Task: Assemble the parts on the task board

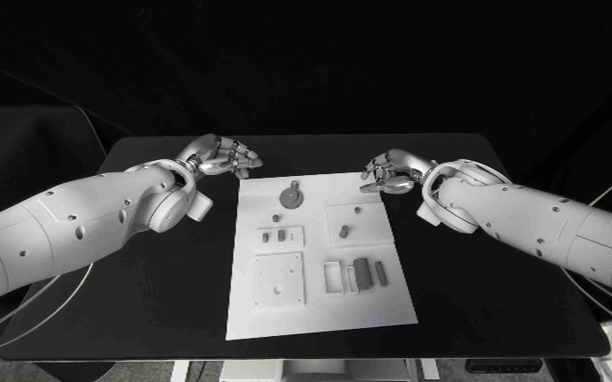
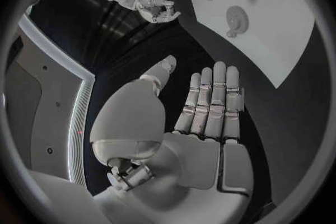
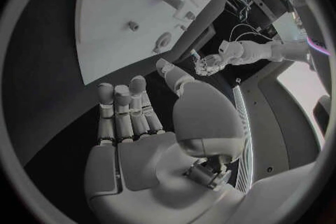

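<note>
The white task board (image 1: 322, 311) lies in the middle of the black table. On it are grey parts: a round disc with a stub (image 1: 291, 194) near the far edge, two small pegs (image 1: 273, 236), a short piece (image 1: 344, 232) and dark bars (image 1: 365, 271). My left hand (image 1: 225, 156) hovers off the board's far left corner, fingers extended and empty (image 2: 210, 106). My right hand (image 1: 393, 172) hovers over the board's far right corner, also empty (image 3: 133, 117). The disc (image 2: 237, 18) (image 3: 162, 41) lies between the two hands.
Raised white blocks with recesses (image 1: 279, 276) (image 1: 355, 221) are fixed on the board. Black tabletop (image 1: 166, 294) runs along both sides of the board, and the table's front edge is close below it. Each wrist view shows the opposite hand (image 2: 157, 8) (image 3: 206, 64) across the board.
</note>
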Action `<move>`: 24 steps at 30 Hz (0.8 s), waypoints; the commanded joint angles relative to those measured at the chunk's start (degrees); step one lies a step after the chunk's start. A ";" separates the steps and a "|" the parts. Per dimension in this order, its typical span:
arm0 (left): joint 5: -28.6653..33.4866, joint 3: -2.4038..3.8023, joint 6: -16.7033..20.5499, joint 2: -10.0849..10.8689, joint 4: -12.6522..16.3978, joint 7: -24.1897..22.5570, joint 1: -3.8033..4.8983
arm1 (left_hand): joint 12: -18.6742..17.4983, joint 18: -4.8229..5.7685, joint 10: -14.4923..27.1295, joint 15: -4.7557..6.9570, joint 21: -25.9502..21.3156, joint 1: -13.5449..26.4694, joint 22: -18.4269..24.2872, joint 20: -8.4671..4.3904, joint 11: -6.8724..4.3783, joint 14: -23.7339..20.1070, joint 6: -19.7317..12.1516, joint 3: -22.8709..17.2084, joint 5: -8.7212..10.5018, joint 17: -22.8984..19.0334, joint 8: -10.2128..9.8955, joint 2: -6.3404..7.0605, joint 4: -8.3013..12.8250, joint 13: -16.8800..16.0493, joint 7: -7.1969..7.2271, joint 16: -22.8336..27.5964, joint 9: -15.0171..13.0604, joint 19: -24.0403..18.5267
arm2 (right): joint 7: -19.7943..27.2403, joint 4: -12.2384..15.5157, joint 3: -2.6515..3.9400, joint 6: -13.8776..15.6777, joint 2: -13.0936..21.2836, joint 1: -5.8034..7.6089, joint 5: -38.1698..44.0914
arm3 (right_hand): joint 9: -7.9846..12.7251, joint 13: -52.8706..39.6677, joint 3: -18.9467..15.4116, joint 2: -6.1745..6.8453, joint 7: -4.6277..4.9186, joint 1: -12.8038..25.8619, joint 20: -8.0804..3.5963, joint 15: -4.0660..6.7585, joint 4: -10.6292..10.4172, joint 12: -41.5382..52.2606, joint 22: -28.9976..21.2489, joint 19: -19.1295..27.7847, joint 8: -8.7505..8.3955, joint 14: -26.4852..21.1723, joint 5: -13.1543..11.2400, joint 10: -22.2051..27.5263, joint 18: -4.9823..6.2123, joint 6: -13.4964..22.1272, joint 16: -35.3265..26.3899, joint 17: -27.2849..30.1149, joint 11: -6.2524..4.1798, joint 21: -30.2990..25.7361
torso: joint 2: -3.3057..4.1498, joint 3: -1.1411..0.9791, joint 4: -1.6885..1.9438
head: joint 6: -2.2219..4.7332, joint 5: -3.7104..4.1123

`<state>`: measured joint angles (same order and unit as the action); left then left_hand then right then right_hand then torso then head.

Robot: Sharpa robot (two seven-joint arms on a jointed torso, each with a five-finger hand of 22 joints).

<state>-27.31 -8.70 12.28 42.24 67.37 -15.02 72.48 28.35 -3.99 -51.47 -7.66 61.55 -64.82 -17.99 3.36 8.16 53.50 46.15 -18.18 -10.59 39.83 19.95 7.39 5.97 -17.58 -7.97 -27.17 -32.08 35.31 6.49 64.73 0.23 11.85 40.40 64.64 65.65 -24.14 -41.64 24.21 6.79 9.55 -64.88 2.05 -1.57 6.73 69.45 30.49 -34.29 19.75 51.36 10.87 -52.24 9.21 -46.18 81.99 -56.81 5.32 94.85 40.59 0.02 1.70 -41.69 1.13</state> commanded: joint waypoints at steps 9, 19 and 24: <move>5.48 0.05 -0.04 0.42 1.56 -3.23 -0.44 | -0.47 0.55 0.54 0.01 -0.41 0.38 -0.07 -0.16 -0.05 -0.35 -0.26 0.36 0.03 -0.18 -0.18 -0.34 0.11 0.06 0.11 0.43 -0.08 -0.50 | -0.78 1.35 -0.87 2.73 0.66 -2.26 11.91 | -0.16 0.10 -0.13 0.75 -0.02 -0.99 -0.17 0.23 0.60 0.46 0.00 -0.55 0.31 0.49 0.12 -0.59 0.06 -0.52 0.41 0.09 -0.36 1.43 | 0.18 -0.01 -0.11 | 0.61 -0.23; 5.64 0.04 -0.72 0.15 1.33 -3.31 -0.50 | -0.77 0.53 0.67 -0.13 -0.41 0.31 -0.17 -0.21 0.25 -0.20 0.02 0.39 0.01 -0.32 -0.05 -0.63 0.07 0.05 -0.40 0.79 -0.14 -0.55 | -1.54 -0.09 -1.30 3.40 -1.28 -3.80 13.66 | -0.14 0.08 -0.16 0.99 0.01 -1.30 -0.20 0.31 0.69 0.67 0.05 -0.78 0.22 0.81 0.13 -0.98 0.12 -0.40 0.59 0.08 -0.47 1.63 | 0.32 -0.08 -0.02 | 0.41 -0.15; 5.64 0.04 -0.79 0.10 1.32 -3.28 -0.52 | -0.78 0.53 0.68 -0.13 -0.41 0.31 -0.18 -0.21 0.27 -0.20 0.03 0.40 0.01 -0.32 -0.05 -0.64 0.07 0.05 -0.42 0.81 -0.15 -0.56 | -1.49 -0.24 -1.36 3.72 -1.66 -4.06 13.81 | -0.13 0.09 -0.16 1.00 0.01 -1.35 -0.21 0.33 0.69 0.71 0.06 -0.83 0.19 0.88 0.13 -1.06 0.14 -0.35 0.62 0.08 -0.49 1.67 | 0.29 -0.03 -0.07 | 0.39 -0.20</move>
<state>-22.37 -8.70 12.12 42.50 68.63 -17.28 71.95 27.95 -3.97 -51.16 -7.58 61.34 -64.60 -18.10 3.17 8.48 53.42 46.15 -18.18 -10.59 39.58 19.96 7.16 5.96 -17.59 -7.97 -26.62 -32.16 35.12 5.25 64.50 -1.12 14.96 38.80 60.66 77.71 -24.21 -41.59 24.06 7.61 9.55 -65.70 1.85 -1.21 7.20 69.89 30.50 -34.92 19.75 51.73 10.87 -52.85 9.20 -46.18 82.22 -56.77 4.71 94.85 40.87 -0.02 1.67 -41.28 0.95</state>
